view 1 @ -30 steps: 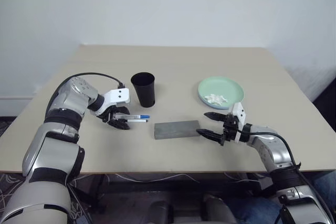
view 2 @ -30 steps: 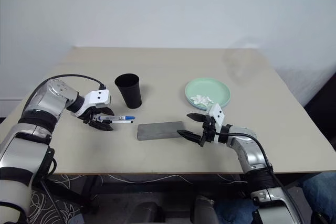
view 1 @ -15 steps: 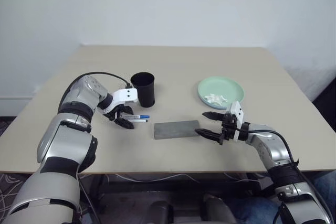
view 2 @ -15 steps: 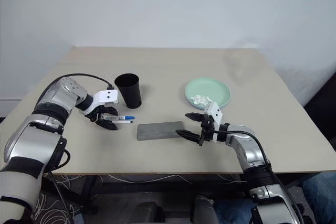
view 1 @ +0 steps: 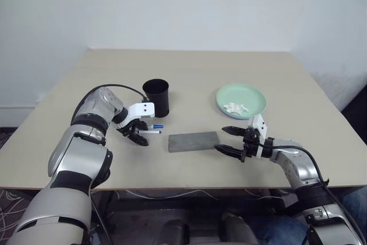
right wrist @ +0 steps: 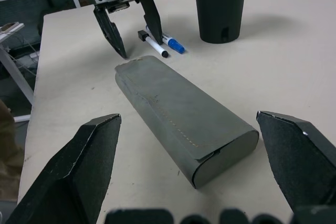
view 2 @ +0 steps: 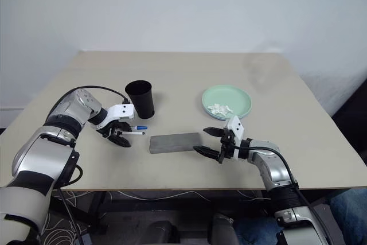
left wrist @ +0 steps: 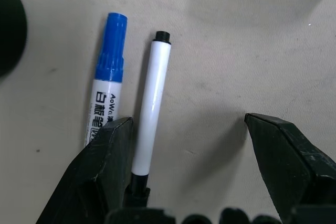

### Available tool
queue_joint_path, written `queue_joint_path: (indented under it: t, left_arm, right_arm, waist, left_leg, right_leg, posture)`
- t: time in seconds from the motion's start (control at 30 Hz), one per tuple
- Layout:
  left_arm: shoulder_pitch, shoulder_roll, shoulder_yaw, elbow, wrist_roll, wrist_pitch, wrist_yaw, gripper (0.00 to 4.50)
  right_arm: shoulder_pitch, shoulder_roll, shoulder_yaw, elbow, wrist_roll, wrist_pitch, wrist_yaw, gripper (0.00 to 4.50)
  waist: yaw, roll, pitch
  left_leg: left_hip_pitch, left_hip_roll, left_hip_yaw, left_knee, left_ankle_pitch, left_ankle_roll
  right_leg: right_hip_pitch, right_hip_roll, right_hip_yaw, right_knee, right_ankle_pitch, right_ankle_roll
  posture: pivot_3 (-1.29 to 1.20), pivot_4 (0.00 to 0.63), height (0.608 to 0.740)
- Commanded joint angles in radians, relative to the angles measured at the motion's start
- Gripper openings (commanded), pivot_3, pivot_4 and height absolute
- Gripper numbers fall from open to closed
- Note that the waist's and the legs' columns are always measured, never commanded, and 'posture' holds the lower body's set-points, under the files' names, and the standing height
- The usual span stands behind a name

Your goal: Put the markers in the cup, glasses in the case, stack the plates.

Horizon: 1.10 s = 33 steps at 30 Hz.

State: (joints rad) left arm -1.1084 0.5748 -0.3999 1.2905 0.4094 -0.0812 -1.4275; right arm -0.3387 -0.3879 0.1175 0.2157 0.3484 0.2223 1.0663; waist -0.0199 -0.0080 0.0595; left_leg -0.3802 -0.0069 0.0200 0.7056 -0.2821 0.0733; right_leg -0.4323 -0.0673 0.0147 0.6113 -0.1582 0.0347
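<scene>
Markers (view 1: 150, 129) step looks to be up first: two lie on the tabletop (view 1: 189, 78) just left of the case (view 1: 193, 141), left pincer (view 1: 136, 132) open over them, empty. Cup (view 1: 156, 97) behind. Right pincer (view 1: 231, 142) wide open, empty, right of the case. Next: close on one marker

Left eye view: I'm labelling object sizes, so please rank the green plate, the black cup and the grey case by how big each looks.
1. Green plate and grey case: alike in width, so unranked.
2. Black cup: smallest.
</scene>
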Motion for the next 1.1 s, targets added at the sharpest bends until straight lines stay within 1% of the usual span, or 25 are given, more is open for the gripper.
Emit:
queue_joint_path:
  t: [0.03, 0.17, 0.23, 0.3, 0.5, 0.57, 0.8, 0.93, 1.0, 1.1]
  left_arm:
    - [-0.025, 0.002, -0.007, -0.008, 0.011, -0.019, -0.024, 3.61]
    - [-0.006, 0.007, -0.023, -0.012, 0.026, -0.034, -0.056, 3.61]
    - [0.0, 0.01, -0.031, -0.014, 0.033, -0.043, -0.063, 3.25]
    - [0.004, 0.011, -0.033, -0.015, 0.034, -0.047, -0.066, 2.7]
    - [0.006, 0.012, -0.033, -0.015, 0.029, -0.044, -0.069, 0.56]
    - [0.007, 0.013, -0.031, -0.015, 0.027, -0.043, -0.074, 0.05]
    - [0.014, 0.023, -0.02, -0.036, 0.009, -0.08, -0.103, 0.05]
    - [0.019, 0.036, 0.026, -0.086, -0.053, -0.111, -0.159, 0.05]
    - [0.023, 0.046, 0.043, -0.139, -0.136, -0.118, -0.183, 0.05]
    - [0.057, 0.078, 0.044, -0.293, -0.316, -0.064, -0.187, 0.05]
  right_arm:
    - [-0.011, -0.014, -0.021, -0.042, 0.009, -0.001, 0.001, 4.5]
    - [-0.02, -0.014, -0.021, -0.037, 0.008, 0.001, 0.001, 4.5]
    - [-0.023, -0.012, -0.02, -0.035, 0.007, 0.0, 0.0, 4.5]
    - [-0.023, -0.01, -0.019, -0.036, 0.006, 0.0, -0.002, 4.5]
    - [-0.017, -0.006, -0.019, -0.042, 0.006, -0.004, -0.007, 4.5]
    - [-0.014, -0.006, -0.019, -0.044, 0.007, -0.004, -0.01, 4.5]
    - [-0.003, -0.005, -0.02, -0.058, 0.01, 0.0, -0.02, 4.5]
    - [0.001, -0.007, -0.023, -0.062, 0.012, 0.001, -0.025, 4.5]
    - [0.003, -0.009, -0.025, -0.064, 0.011, 0.001, -0.027, 4.5]
    - [0.008, -0.013, -0.028, -0.068, 0.013, 0.0, -0.029, 4.5]
  waist:
    - [0.0, 0.0, 0.0]
    - [0.0, 0.0, 0.0]
    - [0.0, 0.0, 0.0]
    - [0.0, 0.0, 0.0]
    - [-0.001, 0.0, 0.0]
    - [-0.001, 0.0, 0.0]
    - [-0.001, 0.0, 0.0]
    - [-0.001, 0.0, 0.0]
    - [-0.001, 0.0, 0.0]
    - [0.0, -0.001, 0.0]
  left_leg:
    - [0.0, 0.0, 0.0, 0.0, 0.0, 0.0]
    - [0.0, 0.0, 0.0, 0.0, 0.0, 0.0]
    - [0.0, 0.0, 0.0, 0.0, 0.0, 0.0]
    - [0.0, 0.0, 0.0, 0.0, 0.0, 0.0]
    - [0.0, 0.0, 0.0, 0.0, 0.0, 0.0]
    - [0.0, 0.0, 0.0, 0.0, 0.0, 0.0]
    - [0.0, 0.0, 0.0, 0.0, 0.0, 0.0]
    - [0.0, 0.0, 0.0, 0.0, 0.0, 0.0]
    - [0.0, 0.0, 0.0, 0.0, 0.0, 0.0]
    - [-0.004, 0.0, 0.0, 0.001, 0.0, 0.0]
  right_leg:
    - [0.0, 0.0, 0.0, 0.0, 0.0, 0.0]
    - [0.0, 0.0, 0.0, 0.0, 0.0, 0.0]
    - [0.0, 0.0, 0.0, 0.0, 0.0, 0.0]
    - [0.0, 0.0, 0.0, 0.0, 0.0, 0.0]
    - [0.0, 0.0, 0.0, 0.0, 0.0, 0.0]
    - [0.0, 0.0, 0.0, 0.0, 0.0, 0.0]
    - [0.0, 0.0, 0.0, 0.0, 0.0, 0.0]
    - [0.0, 0.0, 0.0, 0.0, 0.0, 0.0]
    - [-0.001, 0.0, 0.0, 0.0, 0.0, 0.0]
    - [-0.004, -0.001, 0.0, 0.001, 0.0, 0.0]
  posture:
    - [0.0, 0.0, 0.721]
    - [0.0, 0.0, 0.721]
    - [0.0, 0.0, 0.721]
    - [0.0, 0.0, 0.721]
    - [0.0, 0.0, 0.721]
    - [0.0, 0.0, 0.721]
    - [0.0, 0.0, 0.721]
    - [0.0, 0.0, 0.721]
    - [0.0, 0.0, 0.721]
    - [0.0, 0.0, 0.721]
